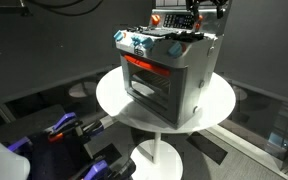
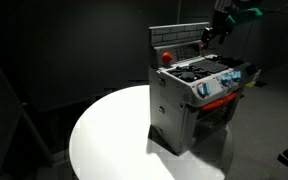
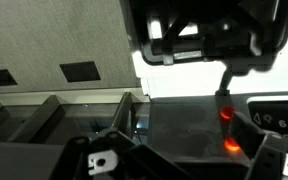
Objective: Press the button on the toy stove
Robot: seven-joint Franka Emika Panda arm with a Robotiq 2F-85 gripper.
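Note:
The toy stove (image 1: 169, 75) is a silver-grey box with a dark glass door and a red-orange strip. It stands on a round white table (image 1: 114, 100) and shows in both exterior views (image 2: 189, 105). Its upright back panel carries a red button (image 2: 165, 56). My gripper (image 2: 214, 32) hovers over the rear of the stove top beside the back panel, seen also in an exterior view (image 1: 192, 20). In the wrist view the fingers (image 3: 184, 160) are spread apart and empty at the grey back panel, where two red glowing spots (image 3: 227, 113) show.
The blue-white knobs (image 1: 139, 44) sit along the stove's front top edge. Dark curtains surround the scene. Blue and black equipment (image 1: 59, 128) lies on the floor by the table. The table's white foot (image 1: 159, 160) is below.

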